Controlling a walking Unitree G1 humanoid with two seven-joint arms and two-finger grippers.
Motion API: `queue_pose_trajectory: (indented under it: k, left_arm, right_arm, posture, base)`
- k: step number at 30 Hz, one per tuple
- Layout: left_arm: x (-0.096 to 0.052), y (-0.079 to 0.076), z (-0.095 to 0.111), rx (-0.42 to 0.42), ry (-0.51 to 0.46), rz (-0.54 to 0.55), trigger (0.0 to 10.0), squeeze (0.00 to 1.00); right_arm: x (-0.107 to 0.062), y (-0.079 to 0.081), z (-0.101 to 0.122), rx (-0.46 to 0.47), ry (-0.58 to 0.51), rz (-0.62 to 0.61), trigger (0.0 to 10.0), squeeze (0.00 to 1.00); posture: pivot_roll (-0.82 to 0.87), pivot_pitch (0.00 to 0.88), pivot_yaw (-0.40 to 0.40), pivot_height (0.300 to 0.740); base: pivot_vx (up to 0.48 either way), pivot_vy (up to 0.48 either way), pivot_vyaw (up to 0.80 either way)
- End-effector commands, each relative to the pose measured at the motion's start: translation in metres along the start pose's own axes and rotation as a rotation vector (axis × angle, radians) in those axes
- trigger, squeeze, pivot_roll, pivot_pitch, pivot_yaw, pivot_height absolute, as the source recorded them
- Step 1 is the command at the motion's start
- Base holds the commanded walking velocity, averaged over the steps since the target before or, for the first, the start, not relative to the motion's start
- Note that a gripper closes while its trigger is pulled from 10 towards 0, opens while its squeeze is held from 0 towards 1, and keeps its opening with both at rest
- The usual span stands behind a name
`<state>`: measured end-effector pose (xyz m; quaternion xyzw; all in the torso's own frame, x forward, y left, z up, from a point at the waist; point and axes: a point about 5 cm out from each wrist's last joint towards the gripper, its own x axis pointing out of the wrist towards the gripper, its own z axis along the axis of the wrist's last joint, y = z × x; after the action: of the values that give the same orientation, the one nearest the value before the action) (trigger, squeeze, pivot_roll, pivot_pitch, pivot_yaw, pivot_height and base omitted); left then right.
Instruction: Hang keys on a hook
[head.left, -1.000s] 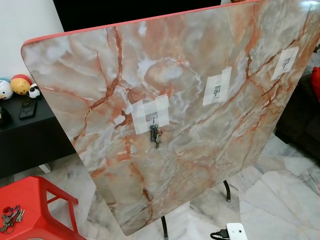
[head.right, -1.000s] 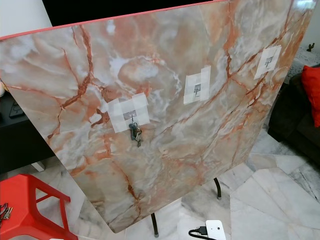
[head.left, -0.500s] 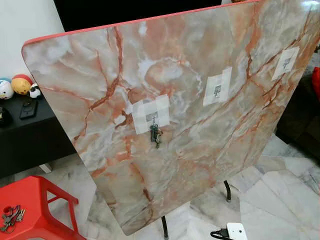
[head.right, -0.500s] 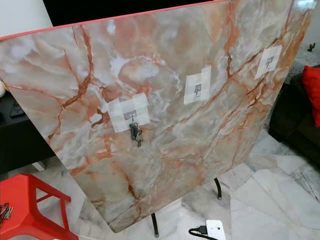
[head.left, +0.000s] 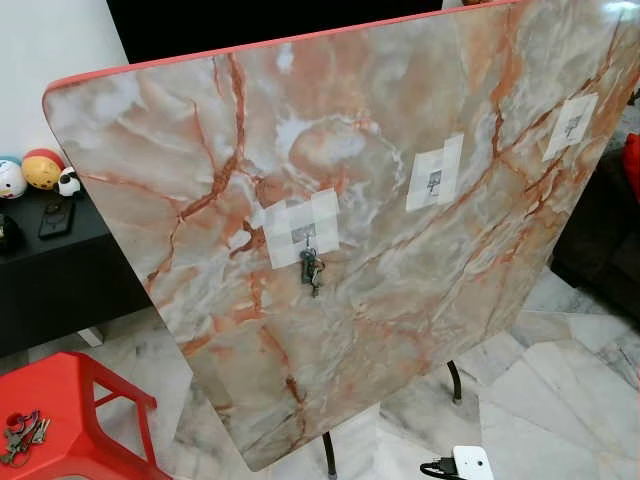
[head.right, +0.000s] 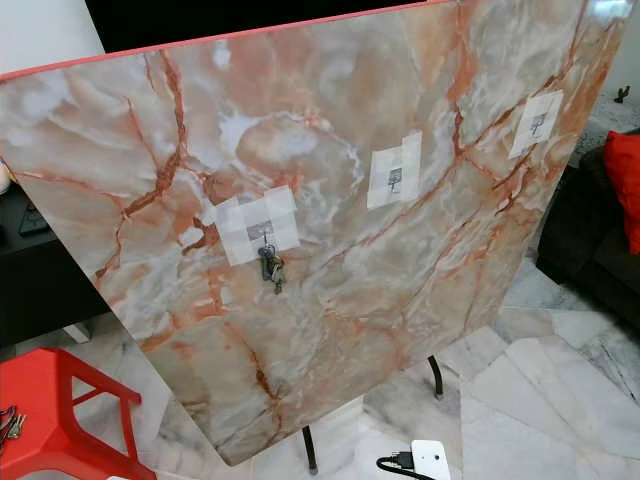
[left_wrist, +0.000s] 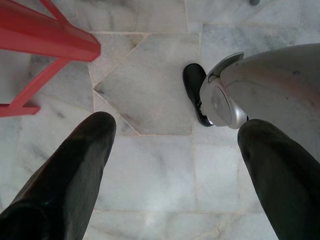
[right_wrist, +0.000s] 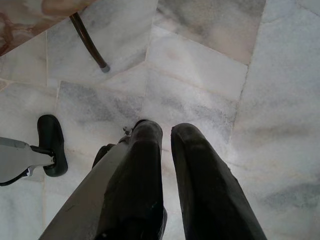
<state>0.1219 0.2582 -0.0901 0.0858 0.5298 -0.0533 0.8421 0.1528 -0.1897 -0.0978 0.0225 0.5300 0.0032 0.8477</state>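
Note:
A bunch of dark keys hangs from the leftmost hook on the upright marble tabletop. The hook sits on a white tape patch. Two more taped hooks, a middle hook and a right hook, carry nothing. A second bunch of keys lies on the red stool at the lower left. My left gripper hangs open over the floor tiles. My right gripper hangs shut, its fingers pointing at the floor and holding nothing.
A black cabinet with small round toys and a phone stands behind the stool. A white box with a black cable is fixed to my body. A dark sofa with a red cushion is on the right.

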Motion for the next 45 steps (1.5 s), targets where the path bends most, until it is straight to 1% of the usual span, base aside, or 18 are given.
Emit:
queue_pose_trajectory:
  k: [1,4,6,13,27,33,37,39,42,45]
  left_arm:
    - [-0.0014,0.0032,-0.0040,0.006,0.022,0.007,10.0,0.00]
    - [-0.0014,0.0035,-0.0039,0.004,0.022,0.009,10.0,0.00]
    - [-0.0016,0.0041,-0.0039,0.003,0.021,0.011,10.0,0.00]
    - [-0.0019,0.0053,-0.0038,0.005,0.022,0.013,10.0,0.00]
    - [-0.0016,0.0048,-0.0035,0.004,0.021,0.016,10.0,0.00]
    - [-0.0023,0.0065,-0.0044,0.006,0.022,0.023,10.0,0.00]
    - [-0.0037,0.0105,-0.0057,-0.003,0.019,0.041,10.0,0.00]
    - [-0.0045,0.0126,-0.0071,-0.003,0.026,0.051,10.0,0.00]
    - [-0.0036,0.0129,-0.0037,-0.008,0.019,0.060,10.0,0.00]
    - [-0.0028,0.0128,0.0002,-0.019,0.007,0.066,10.0,0.00]
  right_arm:
    - [0.0001,0.0004,0.0006,0.004,0.000,0.006,10.0,0.00]
    - [0.0001,0.0005,0.0016,-0.010,-0.006,0.004,10.0,0.00]
    - [0.0002,0.0008,0.0019,-0.017,-0.006,0.005,10.0,0.00]
    - [0.0004,0.0019,0.0015,0.002,-0.005,0.005,10.0,0.00]
    - [0.0003,0.0012,0.0020,-0.016,-0.002,0.008,10.0,0.00]
    - [0.0004,0.0021,0.0011,-0.017,0.000,0.007,10.0,0.00]
    - [0.0008,0.0062,0.0001,-0.013,0.001,0.021,10.0,0.00]
    - [0.0011,0.0081,-0.0011,-0.040,0.014,0.025,10.0,0.00]
    - [0.0013,0.0074,0.0026,-0.043,0.010,0.025,10.0,0.00]
    - [0.0015,0.0061,0.0062,-0.038,0.003,0.017,10.0,0.00]
  posture:
    - [-0.02,0.000,-0.003,0.740]
    - [-0.01,0.000,-0.005,0.740]
    - [-0.01,0.000,-0.004,0.740]
    - [-0.02,0.000,0.002,0.740]
    - [-0.01,0.000,-0.006,0.740]
    - [0.02,0.000,-0.016,0.740]
    - [0.06,0.000,-0.045,0.740]
    - [0.09,0.000,-0.084,0.740]
    - [0.14,0.000,-0.125,0.740]
    - [0.15,0.000,-0.130,0.740]
  base:
    - [0.000,0.000,0.00]
    - [0.000,0.000,0.22]
    - [0.000,0.000,0.80]
    - [0.000,0.000,0.80]
    - [0.000,0.000,0.80]
    - [0.000,0.000,0.80]
    - [0.000,0.000,0.60]
    - [0.000,0.000,0.00]
    - [0.000,0.000,0.00]
    - [0.000,0.000,0.00]
